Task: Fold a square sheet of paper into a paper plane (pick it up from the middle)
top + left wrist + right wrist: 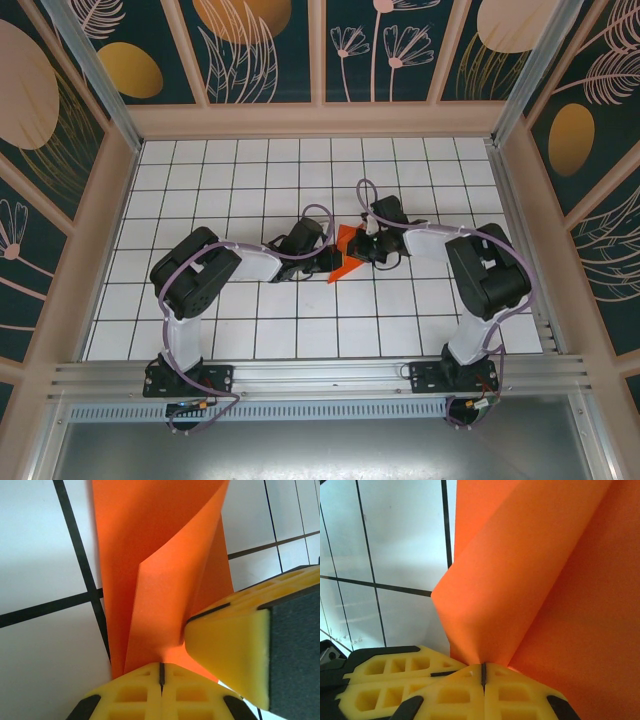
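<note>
The paper [165,555] in my left claw [161,672] is plain bright orange, darker inside its fold. My fingers [125,695] are yellow with black trim, the same on my right claw [483,672]. Under both claws the table [250,180] is white, gridded with thin black lines. Beyond them, walls [290,70] are dark teal with gold discs and pale leaves.

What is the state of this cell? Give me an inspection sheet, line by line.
Surface: table, white tiles with black grid lines.
Job's things: orange paper, partly folded into layers, held between both grippers.
Clutter: nothing seen.
Grippers: left gripper shut on the orange paper; right gripper shut on it too.
Cables: purple cables loop along both arms.
Surroundings: floral wall panels; aluminium rail at the near edge.
</note>
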